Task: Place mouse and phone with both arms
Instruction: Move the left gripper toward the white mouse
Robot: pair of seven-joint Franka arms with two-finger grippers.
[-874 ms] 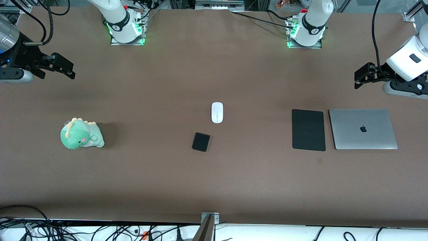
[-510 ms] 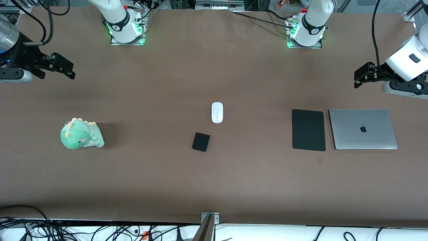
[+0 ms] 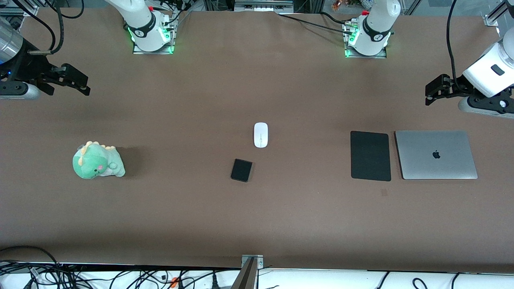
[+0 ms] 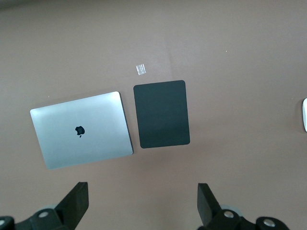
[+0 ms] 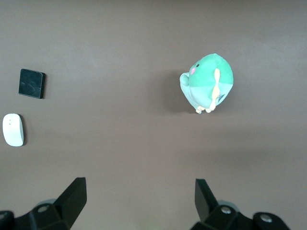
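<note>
The white oval mouse (image 3: 260,135) lies near the middle of the brown table. It also shows in the right wrist view (image 5: 13,130), and its edge shows in the left wrist view (image 4: 304,115). The small black phone (image 3: 241,170) lies just nearer the front camera than the mouse; it also shows in the right wrist view (image 5: 31,83). My left gripper (image 3: 431,93) is open and empty, up in the air over the table at the left arm's end. My right gripper (image 3: 83,85) is open and empty, raised over the table at the right arm's end. Both arms wait.
A large black mouse pad (image 3: 370,155) and a closed silver laptop (image 3: 435,155) lie side by side toward the left arm's end; both show in the left wrist view. A green plush dinosaur (image 3: 97,160) sits toward the right arm's end. Cables run along the table's front edge.
</note>
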